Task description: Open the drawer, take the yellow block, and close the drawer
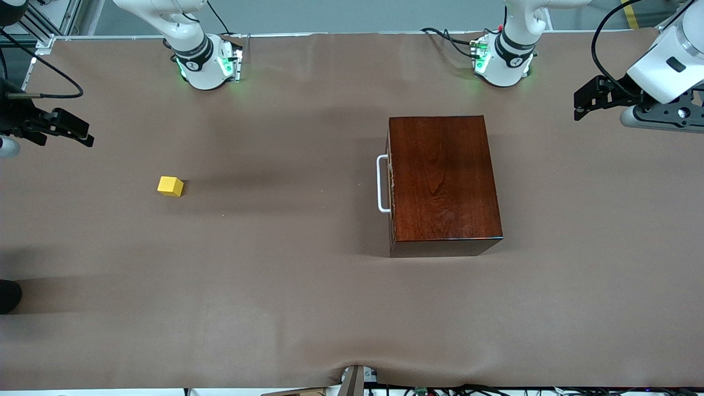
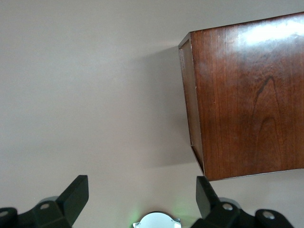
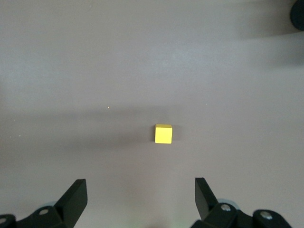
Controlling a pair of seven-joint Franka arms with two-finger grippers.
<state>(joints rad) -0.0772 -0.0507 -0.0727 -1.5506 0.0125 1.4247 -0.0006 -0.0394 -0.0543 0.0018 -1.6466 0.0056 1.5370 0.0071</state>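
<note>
Operator: Risk entry. The drawer (image 1: 390,165) sat shut in the mahogany box (image 1: 443,176), middle of the front view toward the left arm's end. Its white handle (image 1: 381,184) faced the right arm's end. Nothing braced the box, so I judged a pull on the handle could drag the whole box across the table (image 1: 308,286) instead of sliding the drawer out.

Observer: And the yellow block (image 1: 170,186)?

Operator: It lay on the bare table, not in the drawer, at mid-height of the frame toward the right arm's end, well apart from the box. A careless sweep could knock it away.

Observer: Tools?

Operator: Left gripper (image 1: 584,104) hung released, jaws wide, over the table at the upper edge by the left arm's end. Right gripper (image 1: 82,135) also released, jaws wide, over the table at the right arm's end, the block in its wrist view.

Observer: Obstructions?

Operator: I saw nothing between either gripper and the handle or block.
</note>
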